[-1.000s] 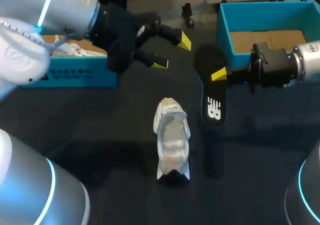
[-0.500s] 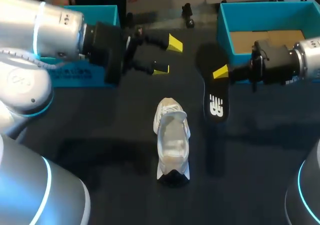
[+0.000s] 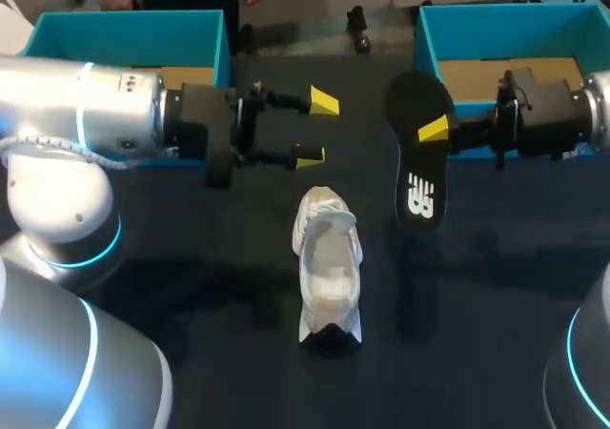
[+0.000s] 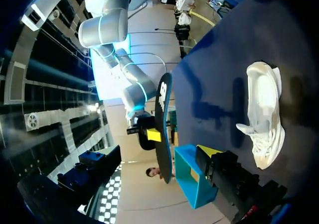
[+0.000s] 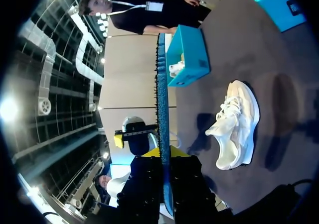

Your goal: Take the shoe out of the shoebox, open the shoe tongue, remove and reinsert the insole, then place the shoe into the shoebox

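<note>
Head view shows right gripper (image 3: 432,131) clamping the white-logoed insole (image 3: 420,167), seemingly mid-length; left gripper (image 3: 316,129) spread.

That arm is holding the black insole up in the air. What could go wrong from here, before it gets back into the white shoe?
1. The right gripper pinches the insole only at one edge, with most of it hanging free, so it might slip or twist on the way.
2. The shoe stands unheld. The left gripper is open and apart from it, so pushing the insole in could shove or tip the shoe.
</note>
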Controlling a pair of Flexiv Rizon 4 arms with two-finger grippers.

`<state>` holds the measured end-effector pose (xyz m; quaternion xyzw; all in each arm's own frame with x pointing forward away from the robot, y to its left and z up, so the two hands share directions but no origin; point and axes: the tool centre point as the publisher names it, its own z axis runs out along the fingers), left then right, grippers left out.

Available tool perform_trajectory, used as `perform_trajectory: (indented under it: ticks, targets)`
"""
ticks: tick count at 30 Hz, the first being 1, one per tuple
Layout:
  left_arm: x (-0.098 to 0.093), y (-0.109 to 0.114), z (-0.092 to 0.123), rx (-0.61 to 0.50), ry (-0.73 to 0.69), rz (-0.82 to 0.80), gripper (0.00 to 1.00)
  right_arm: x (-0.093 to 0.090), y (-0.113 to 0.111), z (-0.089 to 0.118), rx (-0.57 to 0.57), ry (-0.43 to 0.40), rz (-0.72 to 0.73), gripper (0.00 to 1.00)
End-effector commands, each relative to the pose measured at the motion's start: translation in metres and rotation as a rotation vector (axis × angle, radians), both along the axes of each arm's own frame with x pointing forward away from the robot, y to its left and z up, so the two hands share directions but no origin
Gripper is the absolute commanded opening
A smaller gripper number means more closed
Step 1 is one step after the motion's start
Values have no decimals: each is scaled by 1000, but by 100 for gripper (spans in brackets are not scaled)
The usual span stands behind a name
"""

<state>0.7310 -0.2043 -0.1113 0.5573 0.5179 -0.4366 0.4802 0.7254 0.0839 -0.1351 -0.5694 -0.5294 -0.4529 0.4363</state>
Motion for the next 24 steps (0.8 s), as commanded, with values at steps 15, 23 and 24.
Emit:
perform_trajectory:
  ticks: [15, 23, 24]
  targets:
    - [14, -45, -22, -162, 54, 61, 91, -14, 38, 5, 55, -12, -34, 0]
    - [24, -62, -24, -169, 98, 79, 73, -20, 49, 4, 67, -8, -37, 0]
    - [25, -63, -24, -169, 100, 79, 67, -20, 50, 4, 68, -7, -37, 0]
